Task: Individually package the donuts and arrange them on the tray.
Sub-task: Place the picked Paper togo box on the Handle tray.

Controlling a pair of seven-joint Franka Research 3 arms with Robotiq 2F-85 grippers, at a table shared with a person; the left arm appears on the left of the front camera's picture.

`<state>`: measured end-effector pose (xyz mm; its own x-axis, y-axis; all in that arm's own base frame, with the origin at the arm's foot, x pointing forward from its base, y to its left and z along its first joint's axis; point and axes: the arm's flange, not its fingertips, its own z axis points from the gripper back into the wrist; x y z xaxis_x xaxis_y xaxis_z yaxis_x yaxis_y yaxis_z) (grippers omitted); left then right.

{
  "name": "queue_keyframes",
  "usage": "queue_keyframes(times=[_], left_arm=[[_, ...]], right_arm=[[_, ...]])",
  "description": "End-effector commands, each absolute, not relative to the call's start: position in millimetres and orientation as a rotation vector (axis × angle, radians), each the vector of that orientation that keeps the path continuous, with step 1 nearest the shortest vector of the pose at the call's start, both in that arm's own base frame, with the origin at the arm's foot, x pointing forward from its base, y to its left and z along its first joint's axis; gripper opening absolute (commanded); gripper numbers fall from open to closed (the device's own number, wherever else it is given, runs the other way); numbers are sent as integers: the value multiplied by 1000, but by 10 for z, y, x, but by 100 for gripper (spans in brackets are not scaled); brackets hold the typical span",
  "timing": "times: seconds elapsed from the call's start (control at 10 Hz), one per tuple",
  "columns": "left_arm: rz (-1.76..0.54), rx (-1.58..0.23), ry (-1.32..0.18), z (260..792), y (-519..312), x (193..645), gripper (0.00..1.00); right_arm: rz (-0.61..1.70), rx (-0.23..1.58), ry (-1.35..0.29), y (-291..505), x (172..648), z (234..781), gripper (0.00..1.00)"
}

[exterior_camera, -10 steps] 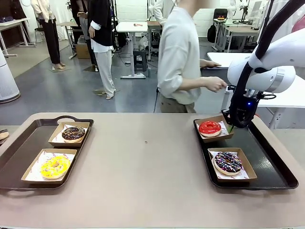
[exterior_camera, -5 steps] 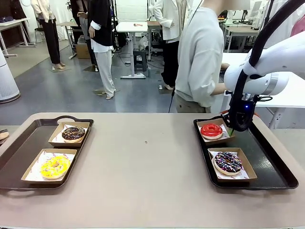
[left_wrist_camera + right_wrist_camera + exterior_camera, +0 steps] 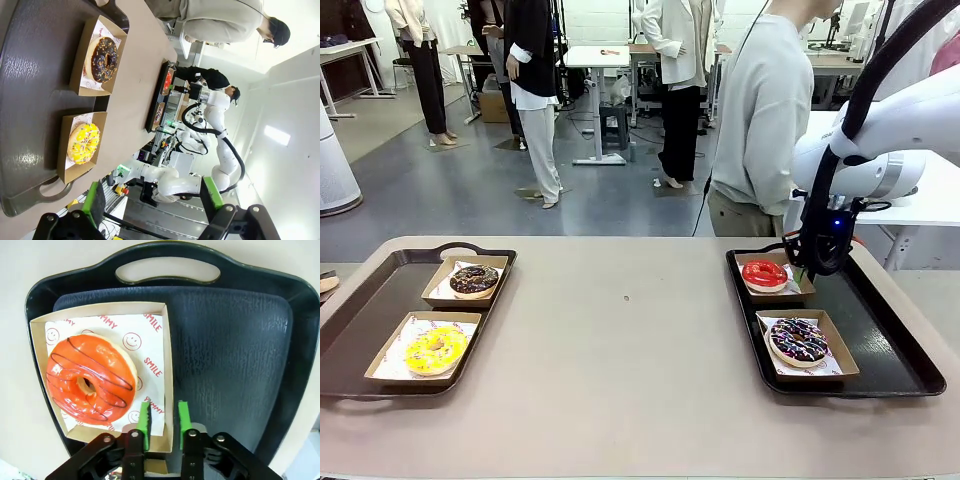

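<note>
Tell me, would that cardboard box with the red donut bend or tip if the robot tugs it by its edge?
Probably it flexes a little: the box looks like thin card, and the right gripper straddles just one wall. The red donut sits off-centre, away from that wall, so lifting might tilt it. Sliding it along the tray seems safer.

Readable print sits on the white liner paper [image 3: 145, 347] in the cardboard box [image 3: 167, 385] holding the red donut [image 3: 90, 377], right wrist view: red "SMILE" twice, one near the box's top edge and one lower by the donut, plus partial "…MMY" at top and again just beside the green fingertips [image 3: 145, 415], with small smiley-face signs between the words. Liner papers under the other donuts in front and left wrist views carry red print too small to read.
</note>
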<state>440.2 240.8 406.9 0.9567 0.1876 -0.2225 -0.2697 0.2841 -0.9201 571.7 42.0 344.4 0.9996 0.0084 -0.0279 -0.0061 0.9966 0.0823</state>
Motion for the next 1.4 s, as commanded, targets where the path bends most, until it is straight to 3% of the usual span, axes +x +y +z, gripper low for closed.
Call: queue_keyframes(times=[0.0, 0.1, 0.2, 0.3, 0.4, 0.5, 0.6, 0.7, 1.3], left_arm=[[301, -1244, 76, 4089, 2409, 4386, 100], [301, -1244, 76, 4089, 2409, 4386, 100], [301, -1244, 76, 4089, 2409, 4386, 100], [301, -1244, 76, 4089, 2409, 4386, 100], [301, -1244, 76, 4089, 2409, 4386, 100], [301, -1244, 76, 4089, 2409, 4386, 100], [301, -1244, 76, 4089, 2409, 4386, 100], [301, -1244, 76, 4089, 2409, 4386, 100], [301, -1244, 76, 4089, 2409, 4386, 100]], right_arm=[[11, 64, 43, 439, 5721, 3474, 100], [11, 65, 46, 435, 5721, 3476, 84], [15, 63, 48, 441, 5717, 3482, 54], [17, 62, 49, 448, 5717, 3491, 100], [25, 63, 51, 451, 5717, 3498, 74], [30, 64, 54, 454, 5712, 3504, 77], [36, 62, 55, 458, 5700, 3509, 94], [37, 56, 56, 463, 5678, 3514, 97], [30, 69, 49, 460, 5694, 3505, 100]])
